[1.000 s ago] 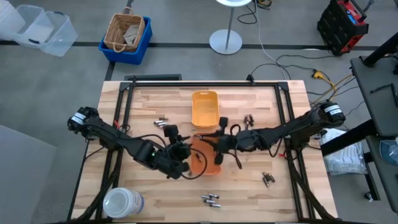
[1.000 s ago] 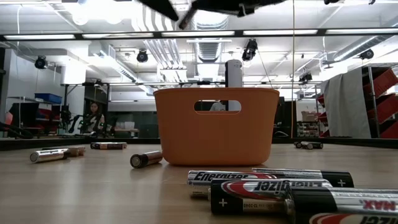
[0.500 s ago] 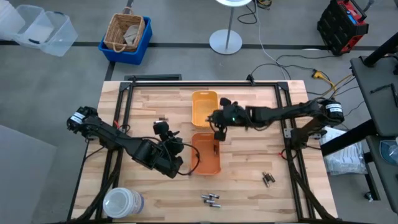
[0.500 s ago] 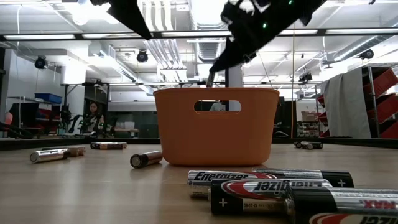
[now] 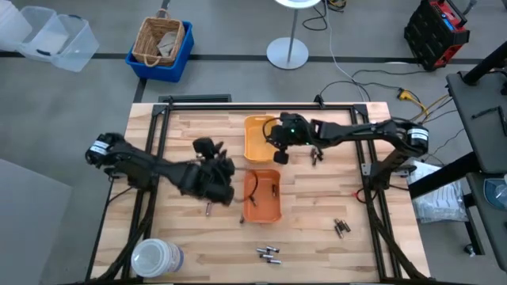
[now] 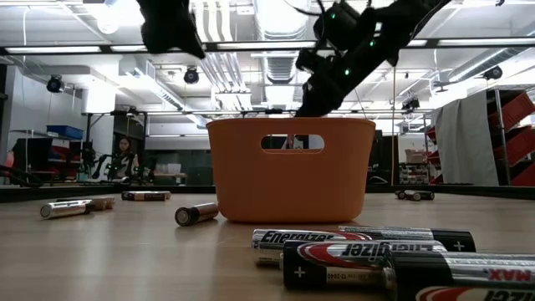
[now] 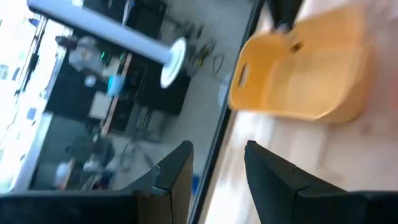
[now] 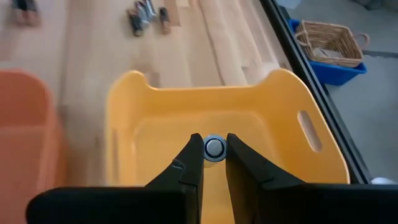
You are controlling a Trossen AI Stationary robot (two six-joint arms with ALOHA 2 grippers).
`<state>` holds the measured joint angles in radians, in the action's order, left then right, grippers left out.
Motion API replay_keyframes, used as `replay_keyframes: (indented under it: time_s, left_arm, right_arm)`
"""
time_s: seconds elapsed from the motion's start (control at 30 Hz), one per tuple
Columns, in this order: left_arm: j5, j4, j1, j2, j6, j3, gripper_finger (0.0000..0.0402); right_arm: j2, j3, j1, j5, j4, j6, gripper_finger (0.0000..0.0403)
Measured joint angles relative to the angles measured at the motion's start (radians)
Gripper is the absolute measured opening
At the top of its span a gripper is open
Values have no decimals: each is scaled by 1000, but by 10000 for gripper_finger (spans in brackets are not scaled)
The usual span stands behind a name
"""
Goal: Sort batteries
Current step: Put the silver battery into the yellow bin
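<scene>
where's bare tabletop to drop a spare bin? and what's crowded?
Free: the table's right side past the loose batteries, and the far-left strip beside the yellow tray. Crowded: the centre, where the left end effector sits beside the orange tray and the right end effector, gripping a battery, hangs over the yellow tray.

My bench (image 5: pixel 190 261) is pale wood planks. On it sit a yellow tray (image 5: pixel 258 139), an orange tray (image 5: pixel 261 196) just nearer me, scattered batteries (image 5: pixel 268 253) (small clusters, well apart), and a white tub (image 5: pixel 155 260) at one corner.
</scene>
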<state>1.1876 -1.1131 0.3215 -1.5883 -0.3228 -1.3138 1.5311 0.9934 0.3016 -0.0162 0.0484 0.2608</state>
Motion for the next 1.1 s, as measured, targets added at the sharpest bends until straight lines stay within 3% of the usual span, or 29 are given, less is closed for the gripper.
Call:
replay_keyframes:
  time_s: [0.1, 0.37, 0.57, 0.8, 0.97, 1.1]
  left_arm:
    - [-26, 5, -92, 2, 41, 24, 126]
    - [-345, 205, -275, 3, 184, 108, 126]
    - [-637, 431, -300, 16, 337, 169, 126]
    - [-928, 490, -303, 84, 462, 230, 126]
    - [-1034, 490, -322, 151, 480, 279, 126]
    - [-1049, 505, -324, 195, 480, 330, 126]
  right_arm:
    - [15, -1, 21, 0, -22, 15, 39]
    - [57, -1, 53, 2, -38, -10, 38]
    - [112, -1, 54, 2, -31, -63, 48]
    - [152, -1, 53, -1, -56, -94, 74]
    - [153, -1, 53, -1, -65, -114, 77]
    - [130, -1, 53, -1, -51, -141, 75]
